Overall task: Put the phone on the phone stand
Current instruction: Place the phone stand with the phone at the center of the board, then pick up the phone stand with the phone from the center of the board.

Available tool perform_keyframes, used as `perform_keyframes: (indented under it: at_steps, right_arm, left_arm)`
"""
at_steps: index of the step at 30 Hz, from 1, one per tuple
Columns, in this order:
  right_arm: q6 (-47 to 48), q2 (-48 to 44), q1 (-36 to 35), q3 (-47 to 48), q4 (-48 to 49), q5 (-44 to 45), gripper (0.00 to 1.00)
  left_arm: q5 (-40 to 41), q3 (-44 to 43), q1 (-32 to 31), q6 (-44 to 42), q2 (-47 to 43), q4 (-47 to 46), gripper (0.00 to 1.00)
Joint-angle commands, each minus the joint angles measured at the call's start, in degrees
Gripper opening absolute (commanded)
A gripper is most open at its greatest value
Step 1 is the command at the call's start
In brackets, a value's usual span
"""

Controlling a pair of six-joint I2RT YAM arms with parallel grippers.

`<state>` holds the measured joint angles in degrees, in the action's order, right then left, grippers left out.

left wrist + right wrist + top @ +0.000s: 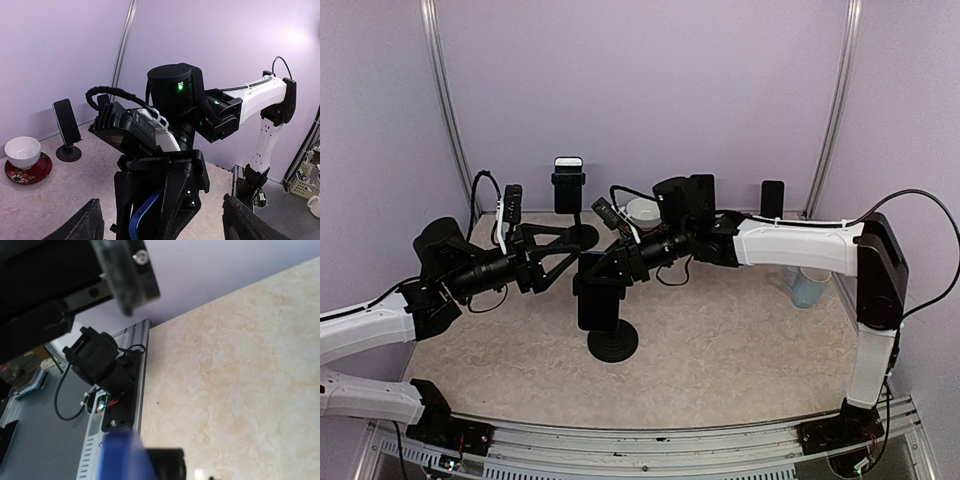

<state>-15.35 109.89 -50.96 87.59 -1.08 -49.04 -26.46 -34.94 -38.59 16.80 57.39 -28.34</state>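
Blue phone [142, 215] edge is being spotted right below the right gripper [608, 265], so here's the worry. If the phone isn't being seated square in the stand [613, 343] when it's being let go, it's likely getting tipped out, or dragged sideways as that arm is being pulled off. The stand itself could be getting knocked too, since it's being crowded from both sides.

Right fingers [125, 280]: only one is being shown in the wrist view, so it can't be told how far they're being parted, or whether the phone is being pinched or just touched at its top.

Left fingers [82, 225] are being held spread wide. Nothing is being gripped by the left gripper [161, 205]. It's being parked facing the stand, apparently with no contact.

The phone is being carried upright on the stand, mid table [740, 340], between the two arms.
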Motion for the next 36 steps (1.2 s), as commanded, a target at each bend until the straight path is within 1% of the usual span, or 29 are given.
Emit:
perform_keyframes:
  at_steps: [1,5,8,11,12,13,14,21,27,31,36]
  right_arm:
    - [0.6,-0.7,-0.1,0.3,-2.4,0.0,0.44]
    - [0.7,-1.4,0.0,0.3,-2.5,0.2,0.50]
    - [1.0,-2.2,0.1,0.3,-2.7,0.6,0.53]
    - [1.1,-3.2,0.2,0.3,-3.0,1.3,0.62]
    - [1.1,-3.7,0.4,0.2,-3.1,1.7,0.74]
    - [1.0,-4.1,0.5,0.1,-3.1,1.9,0.96]
    - [0.9,-4.5,0.7,0.0,-3.2,2.2,1.00]
    - [0.6,-7.7,2.2,-1.8,-3.4,4.1,1.00]
    - [0.9,-11.4,3.3,-5.2,-3.6,6.8,1.00]
    - [0.3,-14.7,4.8,-9.5,-1.9,9.0,1.00]
    - [-2.3,-19.6,8.0,-15.8,1.5,11.1,1.00]
  left_arm:
    - [0.7,0.6,0.4,0.8,-0.3,-1.9,0.80]
    - [0.7,0.7,0.3,0.8,-0.1,-2.1,0.80]
    - [1.1,0.7,0.3,1.0,-0.1,-2.1,0.80]
    - [2.0,0.6,0.3,1.0,-0.1,-1.7,0.80]
    - [2.2,0.5,0.2,1.0,-0.1,-1.4,0.80]
    - [2.6,0.5,0.2,1.0,-0.1,-1.1,0.80]
    - [3.0,0.4,0.1,1.0,-0.1,-0.9,0.80]
    - [6.4,-0.2,-1.0,0.2,-0.9,1.3,0.86]
    - [13.7,-1.9,-3.7,-1.2,-1.2,5.3,0.91]
    - [18.5,-3.6,-5.8,-2.4,-0.6,8.4,0.99]
    - [23.9,-5.6,-8.8,-3.2,0.3,11.4,0.99]
